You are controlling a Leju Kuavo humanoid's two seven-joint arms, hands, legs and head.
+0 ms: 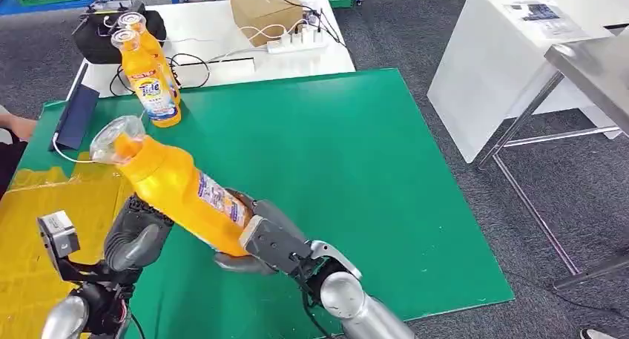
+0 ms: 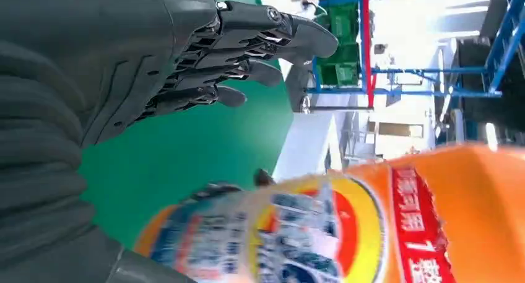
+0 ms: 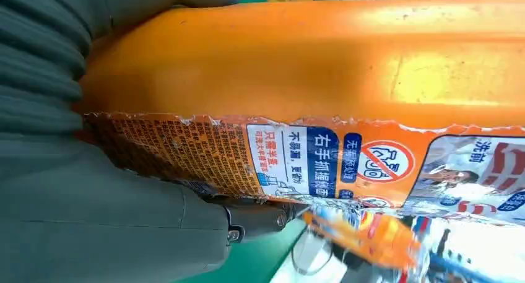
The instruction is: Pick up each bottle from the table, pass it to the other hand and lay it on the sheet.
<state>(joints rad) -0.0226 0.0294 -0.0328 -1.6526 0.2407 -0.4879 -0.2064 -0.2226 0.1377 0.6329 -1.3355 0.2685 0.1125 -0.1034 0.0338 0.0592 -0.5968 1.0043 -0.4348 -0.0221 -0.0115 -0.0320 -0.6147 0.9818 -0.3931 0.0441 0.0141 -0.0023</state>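
Underfoot lies grey carpet, and on it stands the desk (image 1: pixel 356 168) with its green top; a yellow sheet (image 1: pixel 44 205) covers the near left corner. Beyond the far edge sits a white table (image 1: pixel 215 27) carrying a cardboard box (image 1: pixel 263 9), a power strip (image 1: pixel 297 41) and cables. Two orange bottles (image 1: pixel 148 72) stand upright at the far left of the green top. To the right — past the desk's right edge — a white cabinet (image 1: pixel 504 72) and a metal-legged table (image 1: pixel 593 64) stand apart from it. The middle and right of the green top lie bare. A tilted orange bottle (image 1: pixel 178 191) is held above the near left part, cap toward the sheet. The right robot hand (image 1: pixel 263 239) grasps its base; the left robot hand (image 1: pixel 137 235) is released, fingers spread just under the bottle's body.
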